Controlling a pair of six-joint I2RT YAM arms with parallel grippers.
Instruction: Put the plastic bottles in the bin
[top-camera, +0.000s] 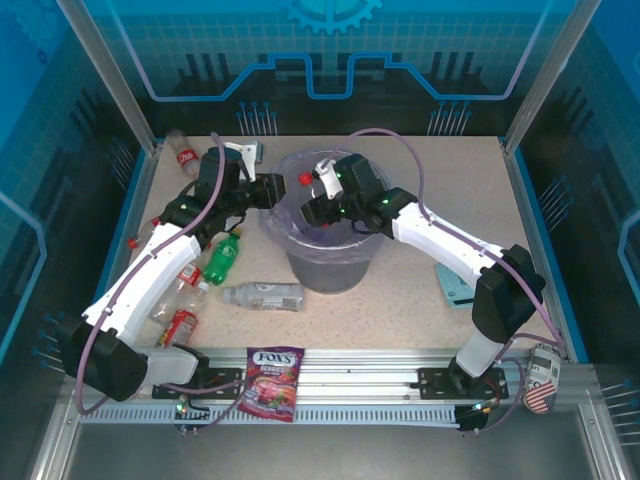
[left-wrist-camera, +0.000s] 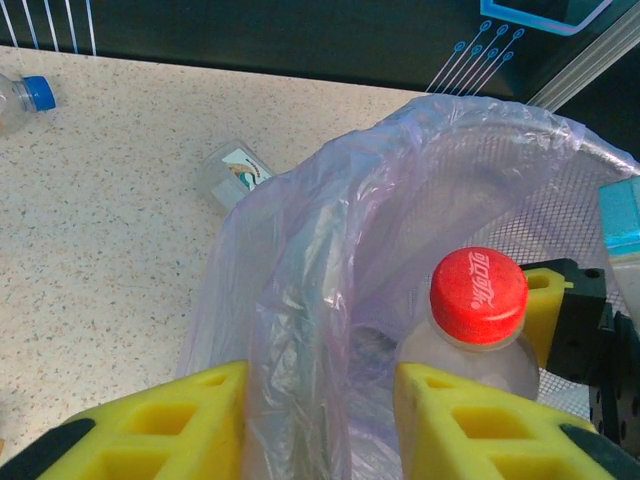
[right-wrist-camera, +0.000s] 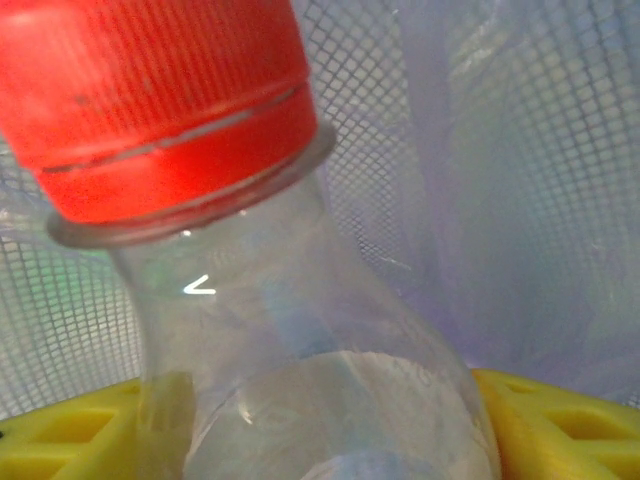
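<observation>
- Right gripper (right-wrist-camera: 322, 405) clamps a red-capped bottle (left-wrist-camera: 478, 298) upright in the mouth of the bin (top-camera: 326, 268); not yet dropped.
- Left gripper (left-wrist-camera: 320, 400) straddles the liner (left-wrist-camera: 330, 250); whether it grips cannot be told.
- Outstanding: green bottle (top-camera: 222, 258), white-labelled bottle (top-camera: 262, 295) and red-labelled bottle (top-camera: 181, 322), lying left of the bin.

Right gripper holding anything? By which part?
A red-capped clear bottle sits in the jaws of the right gripper, at its body below the neck; whether they squeeze it is unclear.

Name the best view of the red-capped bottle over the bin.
Left wrist: the red-capped bottle shows cap and shoulders whole, against the bin liner. Right wrist crops it close; top external gives a red speck.
</observation>
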